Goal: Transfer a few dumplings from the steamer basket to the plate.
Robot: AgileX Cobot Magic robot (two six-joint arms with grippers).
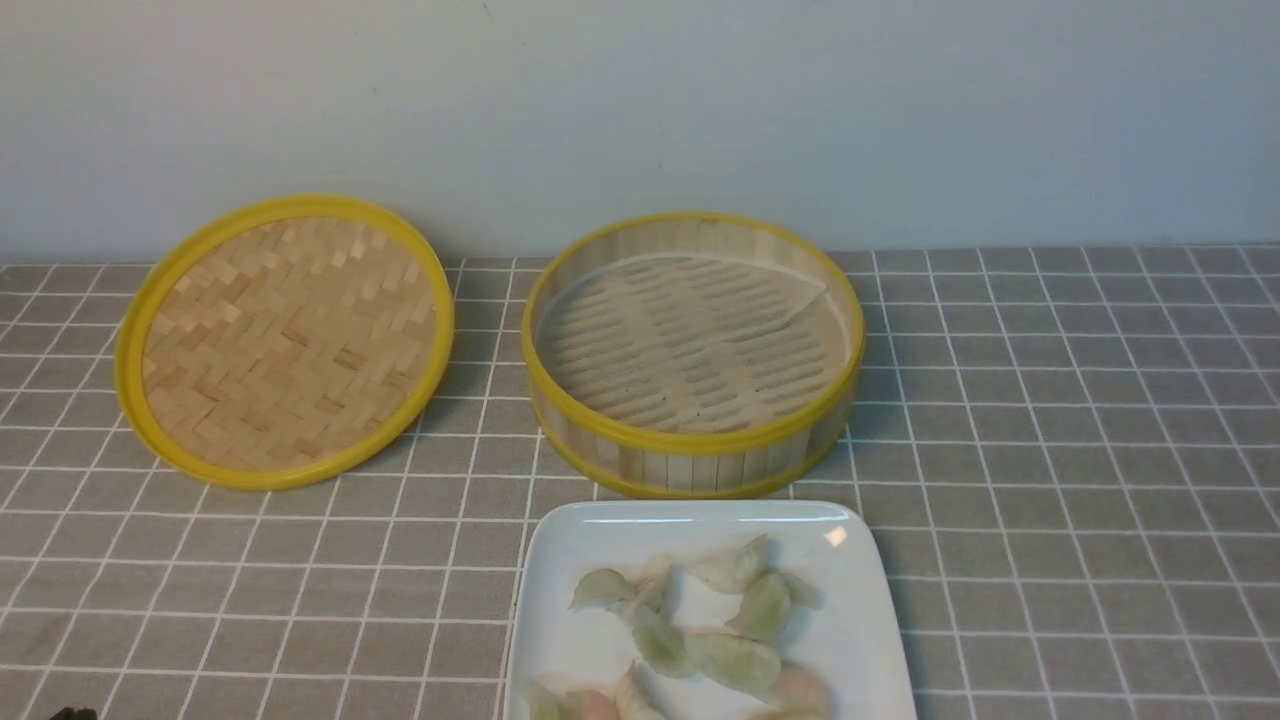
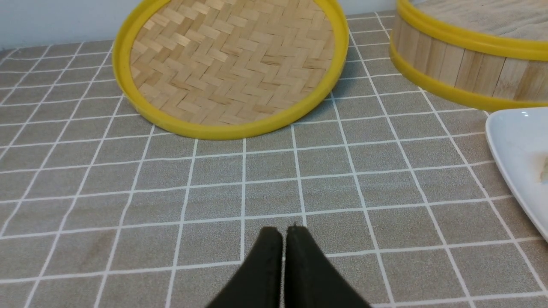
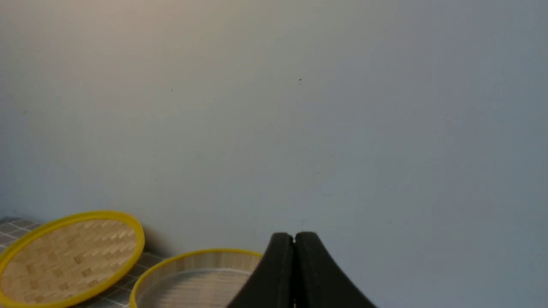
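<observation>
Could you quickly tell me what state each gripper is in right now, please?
Left gripper: closed, holding nothing.
Right gripper: closed, holding nothing.

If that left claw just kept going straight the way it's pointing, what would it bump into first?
Probably the woven lid. The left gripper, jaws shut and empty, points across bare tablecloth toward the lid's near yellow rim. It seems angled downward though, so it might touch the cloth first; depth is hard to judge.

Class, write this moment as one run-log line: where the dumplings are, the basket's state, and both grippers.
dumplings: on plate | basket: no dumplings seen | lid: off, beside basket | left gripper: shut, holding nothing | right gripper: shut, holding nothing
</observation>
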